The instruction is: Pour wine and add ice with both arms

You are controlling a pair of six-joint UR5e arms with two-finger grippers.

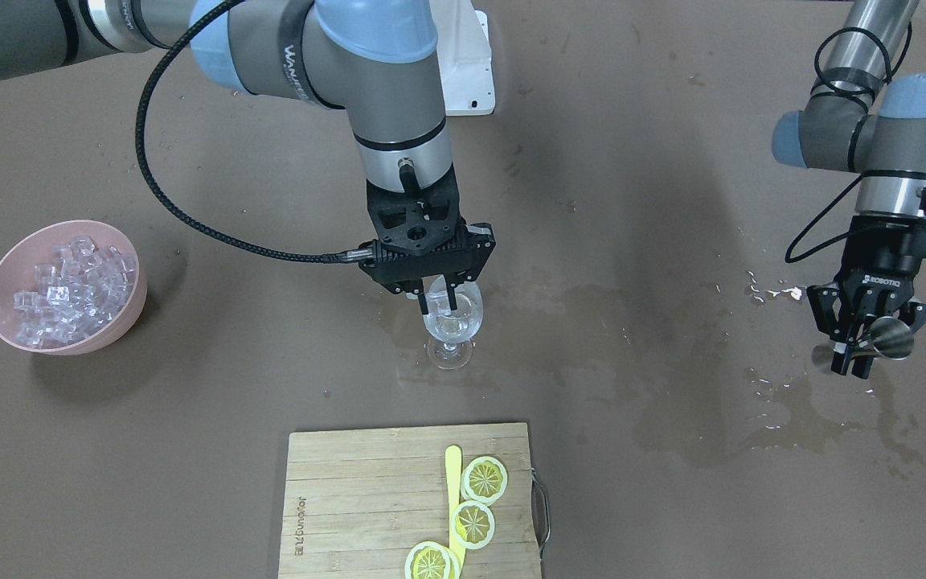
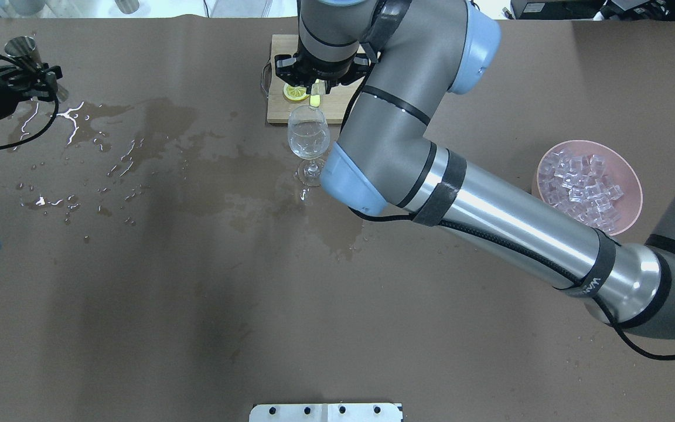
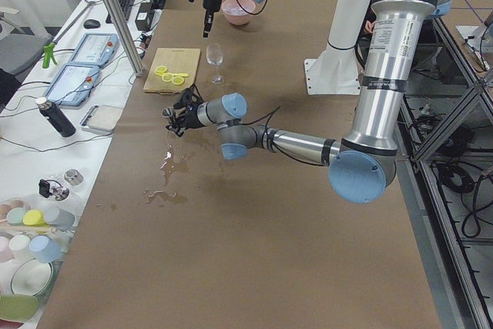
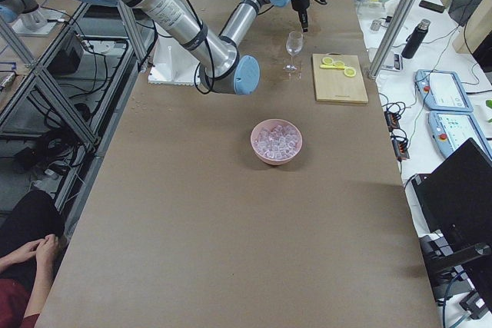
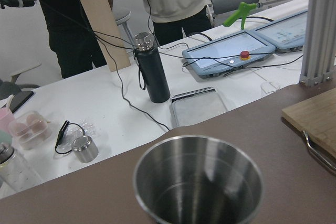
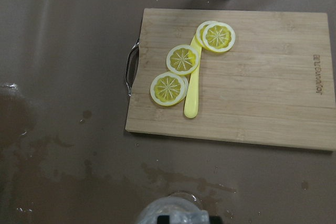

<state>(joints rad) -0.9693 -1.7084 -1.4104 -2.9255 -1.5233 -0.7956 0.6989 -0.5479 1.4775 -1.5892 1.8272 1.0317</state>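
Two things suggest the pour is done: the steel measuring cup is bare inside in the left wrist view, and a little clear wine (image 1: pixel 447 326) sits in the wine glass (image 1: pixel 448 354). I judge the step in hand to be adding ice.

Nearest the robot, on its right, the pink bowl (image 1: pixel 109 338) holds the heaped ice (image 1: pixel 69 285), well apart from the glass. Further out, mid-table, the right gripper (image 1: pixel 436 304) hangs point-down at the glass's mouth. Its fingers are set narrow, and the wrist view shows a blurred glossy lump between them, which I take for an ice cube (image 6: pixel 176 217).

The next move calls for parting the fingers squarely over the bowl of the glass so the cube drops in. The gripper must then lift straight up, clear of the rim.

Beyond the glass lies the cutting board (image 1: pixel 350 482) with lemon slices (image 1: pixel 485 479). Far left, the left gripper (image 1: pixel 853 358) is clamped on the steel measuring cup (image 1: pixel 891 338) above a wet patch (image 1: pixel 792 410).
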